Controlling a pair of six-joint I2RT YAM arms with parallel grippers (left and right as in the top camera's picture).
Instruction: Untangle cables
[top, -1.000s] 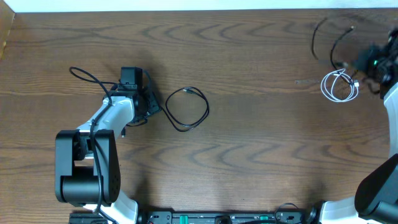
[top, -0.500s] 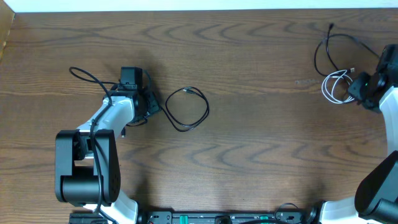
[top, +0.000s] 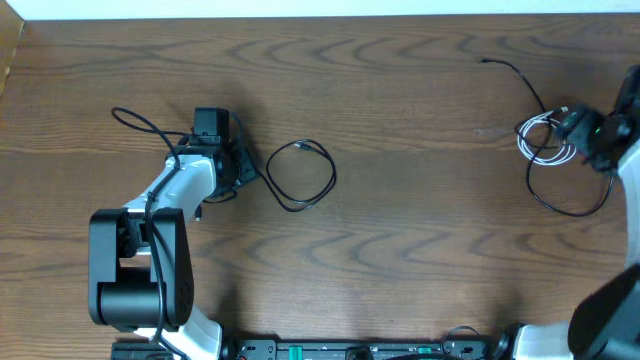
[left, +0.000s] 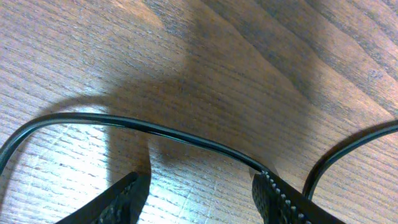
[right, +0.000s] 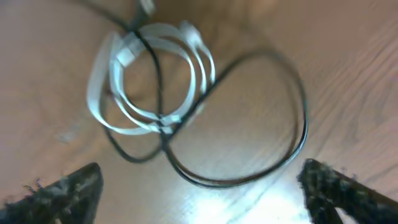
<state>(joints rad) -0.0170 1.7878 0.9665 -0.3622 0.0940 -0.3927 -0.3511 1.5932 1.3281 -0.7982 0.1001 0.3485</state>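
Right gripper (right: 199, 174) hangs spread wide, pinching nothing, above the white cable (right: 96, 93), which lies on the desk (right: 50, 37) crossed by a black cable (right: 305, 127). Separating them looks unfinished; next, pinch one strand and draw it clear.

My dark brown wood-grain counter (top: 400, 250) carries a thin black cable loop (top: 333, 178) left of centre. At the right edge lies a white coiled cable (top: 537, 140), with a long black cable (right: 305, 127) crossing it.
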